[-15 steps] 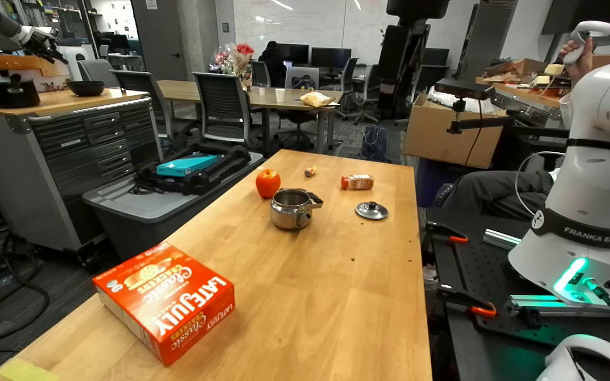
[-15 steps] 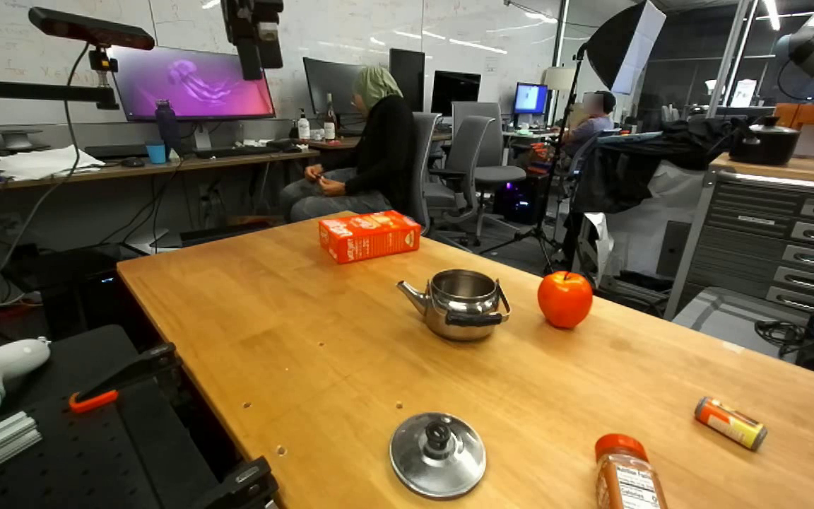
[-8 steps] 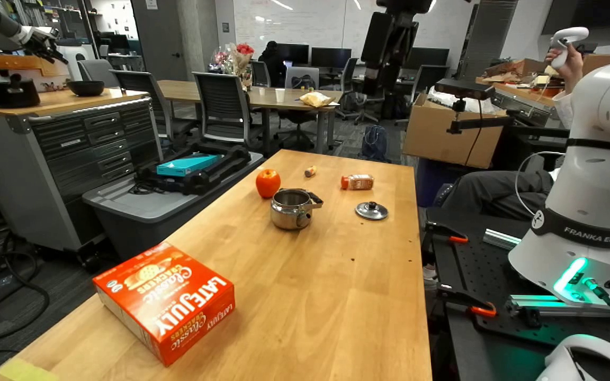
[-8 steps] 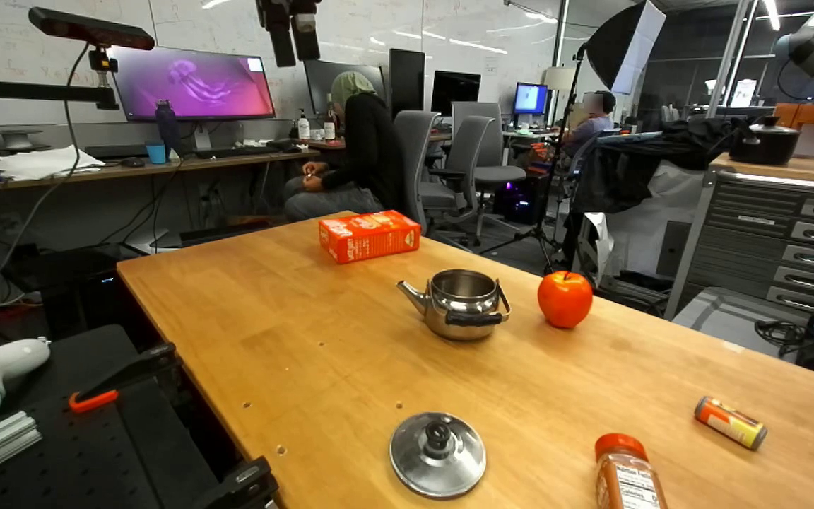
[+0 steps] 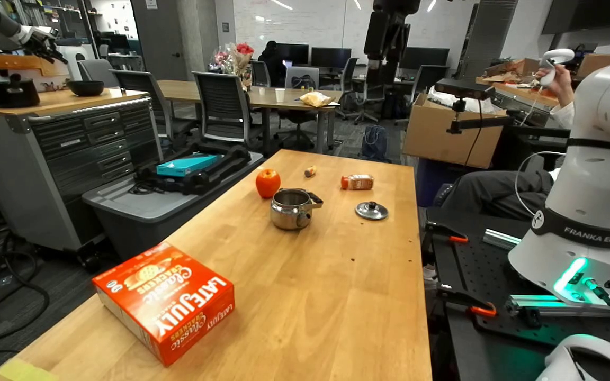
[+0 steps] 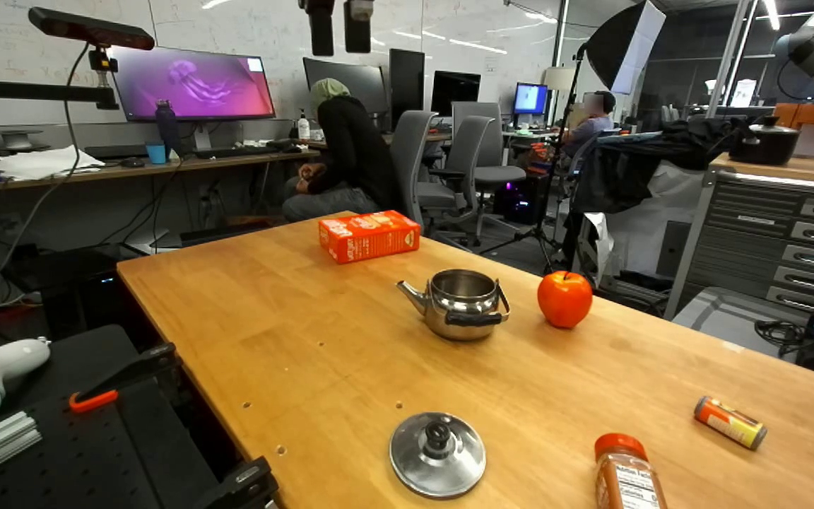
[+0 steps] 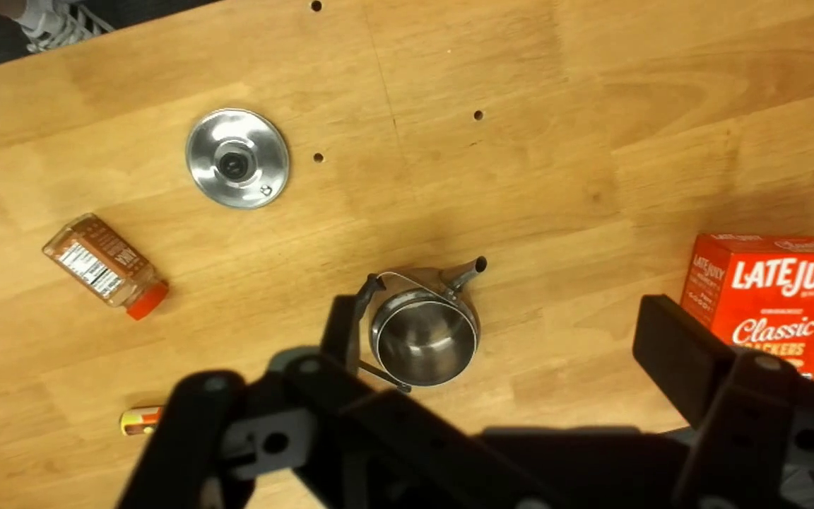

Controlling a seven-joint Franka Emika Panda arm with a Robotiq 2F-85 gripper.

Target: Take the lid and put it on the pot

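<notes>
In the wrist view, a spice bottle [image 7: 104, 265] lies leftmost on the table [image 7: 555, 184], then the lid [image 7: 237, 159], knob up, then the upright pot [image 7: 425, 341], well apart from it; the end effector [image 7: 502, 331] hangs above, spread wide; rightmost, a cracker box [image 7: 767, 304]

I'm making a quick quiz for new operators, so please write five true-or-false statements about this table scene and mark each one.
1. The flat, round, silvery lid lies on the wooden table, off the small, round, shiny steel pot. True.
2. The round, orange-red apple touches the pot. False: a gap shows between the apple and the pot.
3. The black, two-fingered claw is open. True.
4. The clear, red-capped jar stands upright. False: the jar lies on its side.
5. In the wrist view, the orange-red cardboard cracker box is right of the pot. True.
</notes>
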